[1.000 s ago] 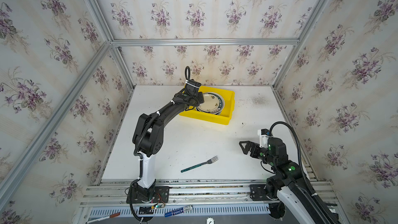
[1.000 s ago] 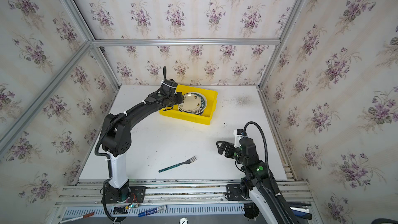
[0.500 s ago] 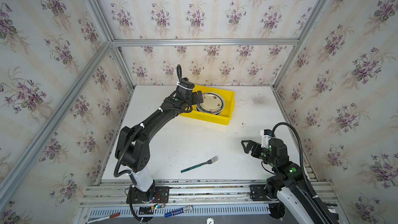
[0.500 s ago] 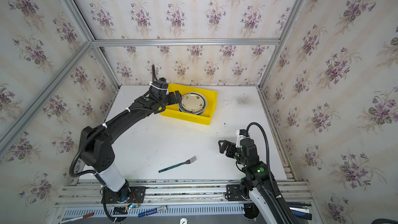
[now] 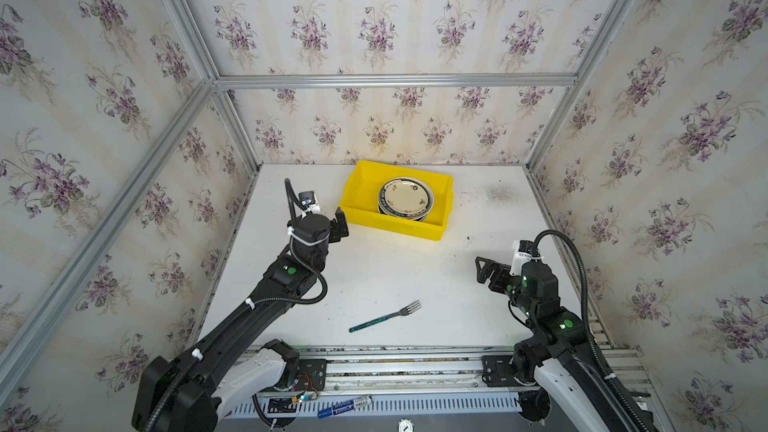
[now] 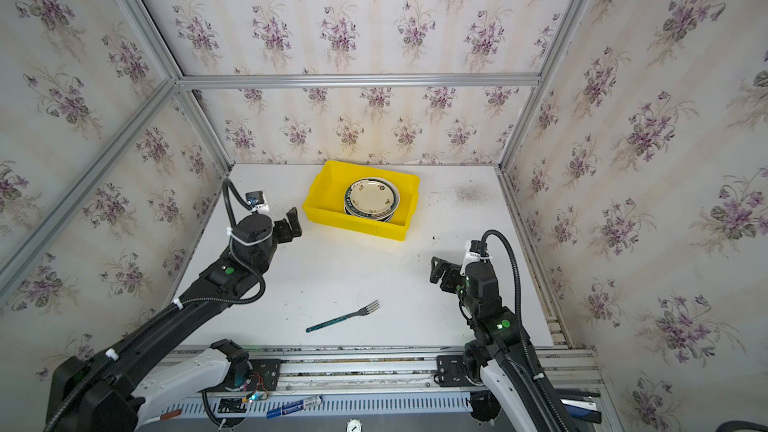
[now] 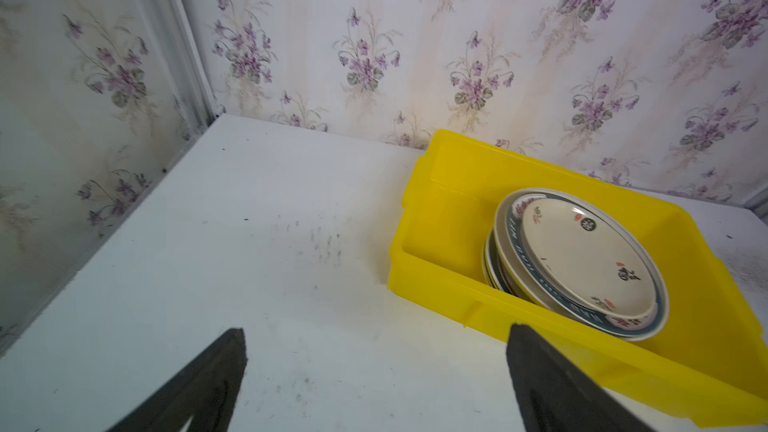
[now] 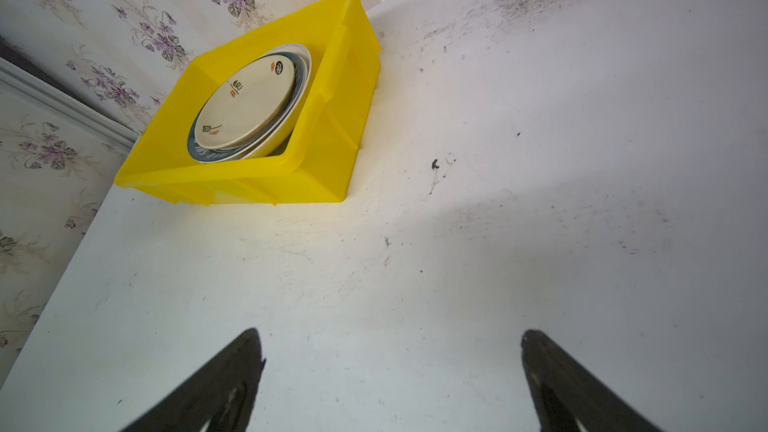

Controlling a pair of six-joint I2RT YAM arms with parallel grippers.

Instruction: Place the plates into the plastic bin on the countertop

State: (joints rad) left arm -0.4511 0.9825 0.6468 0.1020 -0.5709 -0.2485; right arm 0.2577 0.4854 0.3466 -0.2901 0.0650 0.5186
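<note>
Since the earlier frame the left gripper [image 5: 340, 224] has drawn back from the plastic bin [image 5: 390, 227]; it hangs just beside the bin's near left corner, jaws wide, empty, arm stretched forward. Bin sits at the back of the countertop [image 5: 395, 268], long axis left-right, right end skewed frontward. I see the plates [image 5: 405, 199] stacked face up in its right half. At front right the right gripper [image 5: 481, 271] points left, jaws wide.
</note>
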